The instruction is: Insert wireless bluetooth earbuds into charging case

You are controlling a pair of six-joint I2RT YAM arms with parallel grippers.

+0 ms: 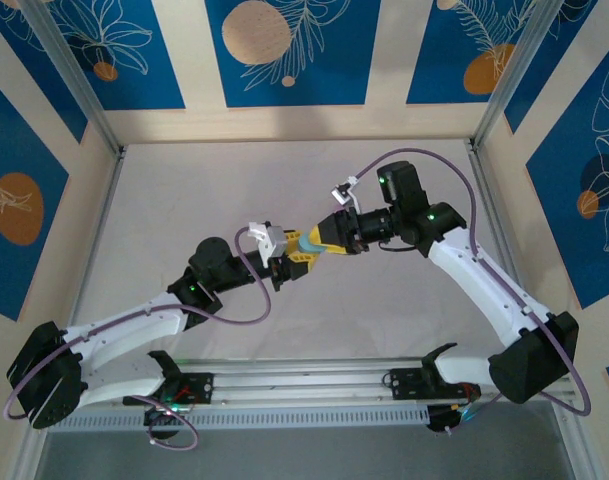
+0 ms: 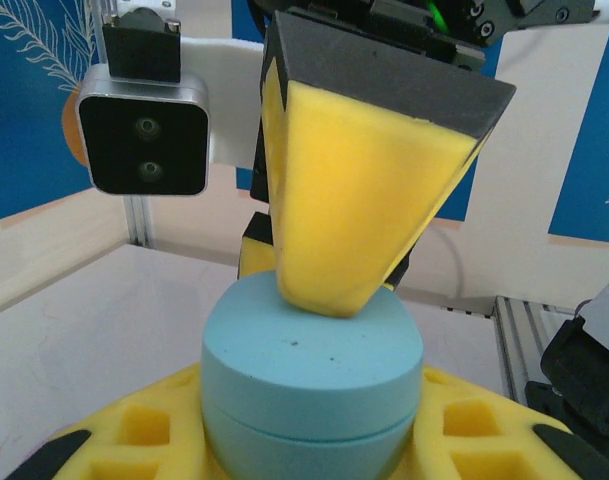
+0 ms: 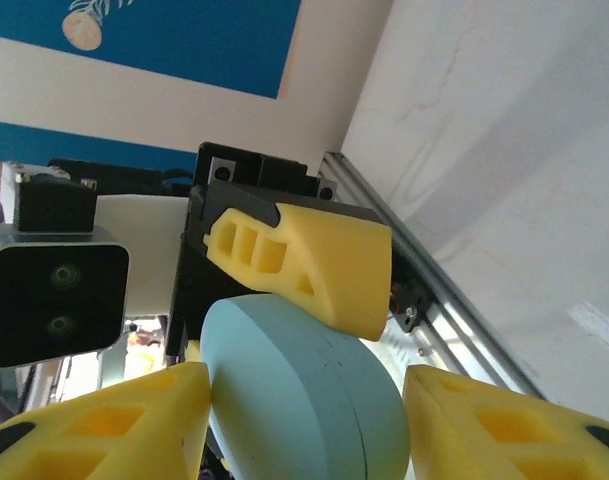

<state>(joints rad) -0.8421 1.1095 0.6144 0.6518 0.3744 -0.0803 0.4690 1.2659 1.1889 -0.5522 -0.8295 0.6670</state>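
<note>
The two arms meet over the middle of the surface (image 1: 234,180). The left arm (image 1: 134,330) reaches in from the near left and the right arm (image 1: 474,270) from the right. Between their tips we see the charging case (image 1: 310,243), a light-blue oval with its lid closed and a thin seam running round it.

In the left wrist view the charging case (image 2: 314,370) sits between the left jaws' yellow fingers (image 2: 134,430), one on each side and both touching it. The left jaws stand narrow, gripping the case. One of the right fingers (image 2: 354,190), a broad yellow wedge on a dark backing, comes down from above with its tip resting on the far part of the lid. Its partner shows as a dark and yellow edge behind the case. The right wrist camera (image 2: 144,130) hangs at the upper left.

In the right wrist view the case (image 3: 294,400) lies tilted between the right jaws' fingers (image 3: 114,430). The left one touches the case and the other stands just beside its edge. The right jaws stand partly apart around the case, and we cannot tell whether they press on it. A left finger (image 3: 324,260) lies against the upper side of the case, with the left wrist camera (image 3: 54,300) beside it.

Blue patterned panels (image 1: 84,50) line the walls. A metal rail (image 1: 304,385) runs along the near edge between the two bases.
</note>
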